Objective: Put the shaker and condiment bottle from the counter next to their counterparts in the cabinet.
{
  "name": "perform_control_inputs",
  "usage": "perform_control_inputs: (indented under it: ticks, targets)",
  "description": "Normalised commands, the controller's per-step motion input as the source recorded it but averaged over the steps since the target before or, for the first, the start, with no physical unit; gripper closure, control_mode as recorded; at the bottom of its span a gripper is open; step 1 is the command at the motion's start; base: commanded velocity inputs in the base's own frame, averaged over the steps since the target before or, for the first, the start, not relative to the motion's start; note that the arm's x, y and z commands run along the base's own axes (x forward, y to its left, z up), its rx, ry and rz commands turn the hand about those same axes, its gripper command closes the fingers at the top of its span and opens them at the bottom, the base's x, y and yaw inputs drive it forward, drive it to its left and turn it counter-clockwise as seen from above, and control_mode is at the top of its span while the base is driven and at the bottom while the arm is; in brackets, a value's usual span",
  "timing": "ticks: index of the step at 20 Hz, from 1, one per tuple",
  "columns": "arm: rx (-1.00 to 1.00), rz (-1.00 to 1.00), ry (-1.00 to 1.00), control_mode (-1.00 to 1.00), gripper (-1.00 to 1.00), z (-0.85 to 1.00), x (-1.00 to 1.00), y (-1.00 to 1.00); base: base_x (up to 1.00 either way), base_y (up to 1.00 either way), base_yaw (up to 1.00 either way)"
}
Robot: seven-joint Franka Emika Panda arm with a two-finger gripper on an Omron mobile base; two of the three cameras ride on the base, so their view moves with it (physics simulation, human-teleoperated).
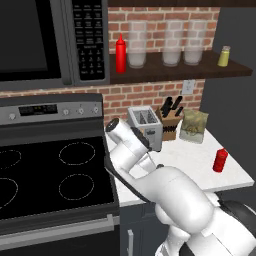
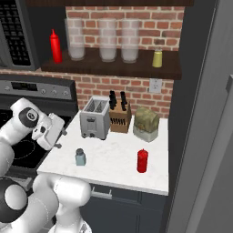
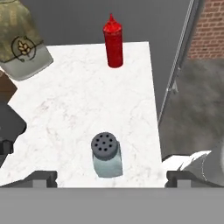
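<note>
While the gripper (image 3: 109,177) hangs wide open and empty, the shaker (image 3: 106,155) stands upright ahead of its tips, not yet between them; the condiment bottle (image 3: 113,41) waits farther along the counter (image 3: 65,113).

I am looking at the shaker (image 3: 106,155), a small pale blue-grey cylinder with a darker grey, hole-dotted cap, standing upright on the white marble counter (image 2: 118,159) near its front edge, in front of the toaster (image 2: 94,118). The condiment bottle (image 2: 142,160) is standing upright well apart from it, toward the counter's right side; it is red with a pointed cone nozzle. Up on the cabinet (image 2: 113,67), a dark brown shelf against the red brick, the counterparts are resting at opposite ends: the slim red bottle (image 2: 56,46) at the left, the yellow-green shaker (image 2: 157,58) at the right.
</note>
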Motion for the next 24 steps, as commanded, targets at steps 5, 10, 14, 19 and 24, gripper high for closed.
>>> perform_control_inputs:
  ticks: [5,10,14,19,24]
  targets:
    - [-0.15,-0.01,0.00,-1.00,-1.00,-0.12,0.00,0.15,0.00,0.00,0.00]
    - [-0.11,0.00,0.03,-1.00,-1.00,-0.11,0.04,0.00,0.00,0.00,0.00]
    - [-0.38,0.00,0.17,-1.00,-1.00,-0.37,0.33,-0.02,0.00,0.00,0.00]
    - [-0.15,0.00,0.11,-1.00,-1.00,-0.12,0.16,-0.04,0.00,0.00,0.00]
    - [0.00,0.00,0.01,-1.00,-1.00,-0.04,0.00,-0.26,0.00,0.00,0.00]
